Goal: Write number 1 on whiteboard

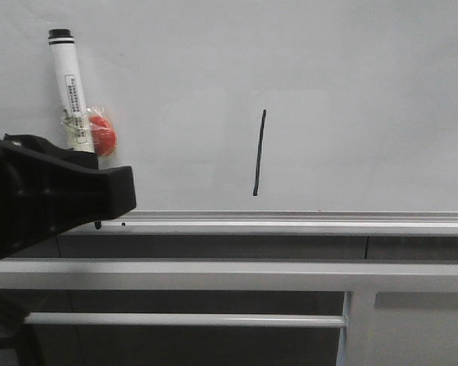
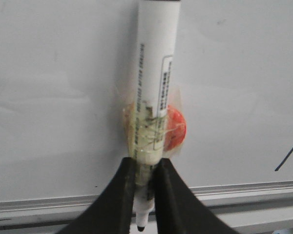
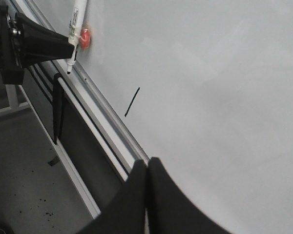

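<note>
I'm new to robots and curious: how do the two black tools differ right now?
The left tool is clamped on a white marker, its tip pointing down near the whiteboard ledge. The right tool holds nothing; its fingers are pressed together. The left one sits left of the drawn stroke. Both are black, tapered, and close to the board.

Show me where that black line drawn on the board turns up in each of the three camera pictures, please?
Front view: the number 1 stands near the middle of the whiteboard, just above its silver ledge.
Left wrist view: only a short slanted piece shows at the picture's right edge.
Right wrist view: a small slanted stroke sits near the picture's middle.
Shared landmark: the marker pen with a red blob, held by the left gripper.
</note>
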Tool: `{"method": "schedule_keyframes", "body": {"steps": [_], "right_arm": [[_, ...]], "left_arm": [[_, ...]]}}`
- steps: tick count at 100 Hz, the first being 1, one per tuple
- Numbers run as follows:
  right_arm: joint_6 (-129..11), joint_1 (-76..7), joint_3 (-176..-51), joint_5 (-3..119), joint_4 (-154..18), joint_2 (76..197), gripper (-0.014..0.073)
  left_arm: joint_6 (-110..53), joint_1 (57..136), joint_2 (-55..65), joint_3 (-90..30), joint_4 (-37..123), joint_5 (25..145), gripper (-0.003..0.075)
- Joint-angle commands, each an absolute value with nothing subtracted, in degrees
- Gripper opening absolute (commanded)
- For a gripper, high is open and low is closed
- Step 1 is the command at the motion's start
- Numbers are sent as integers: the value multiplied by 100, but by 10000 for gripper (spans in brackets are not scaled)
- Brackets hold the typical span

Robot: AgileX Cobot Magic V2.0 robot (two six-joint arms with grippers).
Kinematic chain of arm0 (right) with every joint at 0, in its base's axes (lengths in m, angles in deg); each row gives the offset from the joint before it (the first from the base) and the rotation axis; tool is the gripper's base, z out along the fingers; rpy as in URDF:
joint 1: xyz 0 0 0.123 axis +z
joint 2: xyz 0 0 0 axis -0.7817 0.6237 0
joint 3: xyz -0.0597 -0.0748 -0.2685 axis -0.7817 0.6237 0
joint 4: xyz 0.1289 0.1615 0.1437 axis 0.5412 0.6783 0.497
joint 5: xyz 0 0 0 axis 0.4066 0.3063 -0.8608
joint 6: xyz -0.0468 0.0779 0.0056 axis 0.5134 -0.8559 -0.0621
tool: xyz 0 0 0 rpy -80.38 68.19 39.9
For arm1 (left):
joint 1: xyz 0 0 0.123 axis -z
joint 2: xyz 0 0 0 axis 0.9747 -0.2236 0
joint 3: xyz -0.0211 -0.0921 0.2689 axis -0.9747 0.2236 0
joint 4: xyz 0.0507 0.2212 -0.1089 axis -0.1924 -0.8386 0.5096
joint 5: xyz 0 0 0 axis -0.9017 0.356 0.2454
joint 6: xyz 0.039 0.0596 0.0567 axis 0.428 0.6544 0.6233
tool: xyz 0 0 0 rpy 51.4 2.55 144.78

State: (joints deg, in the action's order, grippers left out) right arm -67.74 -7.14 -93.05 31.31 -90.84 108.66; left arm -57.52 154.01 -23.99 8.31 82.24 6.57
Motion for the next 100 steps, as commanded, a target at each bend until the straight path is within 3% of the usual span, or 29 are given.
{"method": "schedule_keyframes", "body": {"steps": [1, 54, 81, 100], "right_arm": [[-6736, -766, -9503, 3507, -9190, 10922, -64], [-6736, -766, -9503, 3507, -9202, 10922, -64], [-6736, -766, -9503, 3507, -9262, 10922, -64], [-6736, -766, -9503, 3507, -9302, 10922, -64]], "left_arm": [[-5827, 15367, -2313, 708, 7985, -690, -20], [-5827, 15367, -2322, 708, 7831, -690, -11], [-5827, 15367, -2322, 708, 7869, -734, 235], [-5827, 15367, -2322, 708, 7991, -734, 251]]}}
